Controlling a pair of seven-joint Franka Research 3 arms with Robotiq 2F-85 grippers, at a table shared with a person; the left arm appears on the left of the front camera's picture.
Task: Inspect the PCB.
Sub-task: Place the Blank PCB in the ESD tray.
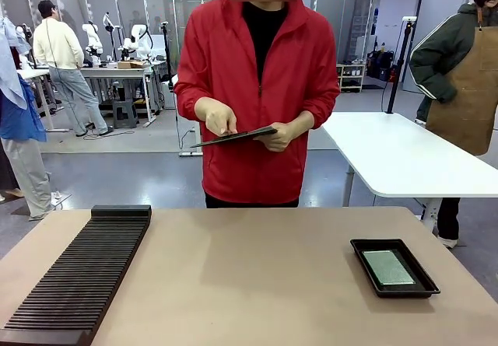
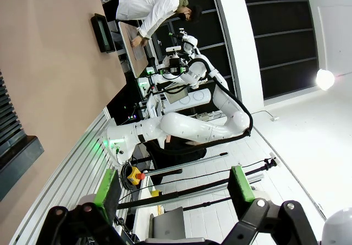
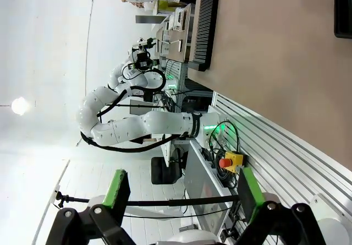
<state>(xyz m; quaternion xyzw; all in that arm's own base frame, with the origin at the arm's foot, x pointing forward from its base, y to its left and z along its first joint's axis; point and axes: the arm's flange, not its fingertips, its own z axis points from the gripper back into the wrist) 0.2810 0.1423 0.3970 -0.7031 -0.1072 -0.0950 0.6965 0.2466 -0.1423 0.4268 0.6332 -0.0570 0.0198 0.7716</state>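
The PCB (image 1: 388, 267) lies flat, pale grey-green face up, inside a shallow black tray (image 1: 424, 284) on the right part of the table. In the left wrist view my left gripper (image 2: 175, 189) is open with nothing between its green pads (image 2: 107, 192), raised beside the table's near edge and well away from the tray (image 2: 102, 31). The right wrist view has my right gripper (image 3: 181, 192) open and empty too, off the table's edge, with a corner of the tray (image 3: 342, 8) far off.
A long black slotted rack (image 1: 78, 276) runs along the table's left side. A person in a red jacket stands at the far edge, holding a dark clipboard (image 1: 233, 137) in both hands. A white table (image 1: 405, 152) stands behind on the right.
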